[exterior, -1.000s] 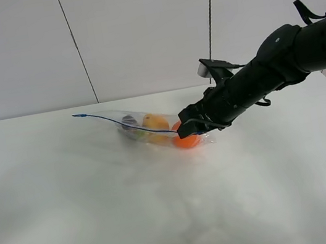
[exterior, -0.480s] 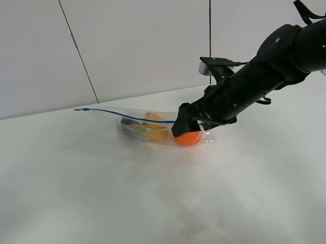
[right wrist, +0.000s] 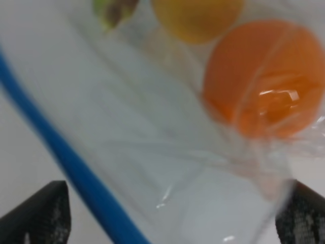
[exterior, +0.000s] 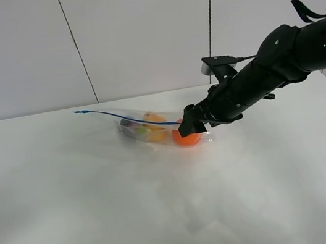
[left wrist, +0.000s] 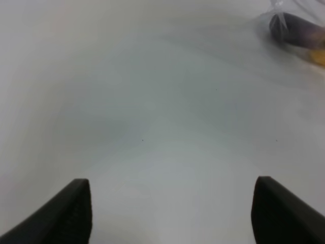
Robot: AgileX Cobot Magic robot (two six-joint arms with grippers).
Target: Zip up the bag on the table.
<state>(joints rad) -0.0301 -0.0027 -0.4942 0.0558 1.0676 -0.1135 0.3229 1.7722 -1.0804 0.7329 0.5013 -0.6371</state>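
Observation:
The clear bag (exterior: 151, 127) lies on the white table (exterior: 104, 219) with its blue zipper strip (exterior: 112, 116) running along its far edge. An orange (exterior: 188, 140), a yellow pear (exterior: 155, 121) and a dark eggplant (exterior: 129, 122) show through it. My right gripper (exterior: 190, 127) stands open at the bag's right end. In the right wrist view its fingers straddle the bag (right wrist: 167, 168) beside the zipper strip (right wrist: 66, 157) and the orange (right wrist: 264, 76). My left gripper (left wrist: 177, 213) is open over bare table (left wrist: 152, 101), with the eggplant end of the bag (left wrist: 294, 30) far ahead.
The right arm (exterior: 279, 65) reaches in from the right over the table's back edge. A pale panelled wall (exterior: 135, 32) stands behind the table. The left arm does not show in the exterior high view.
My right gripper has opened at the bag's right end and shifted slightly right. The bag has settled a little. The left gripper stays open.

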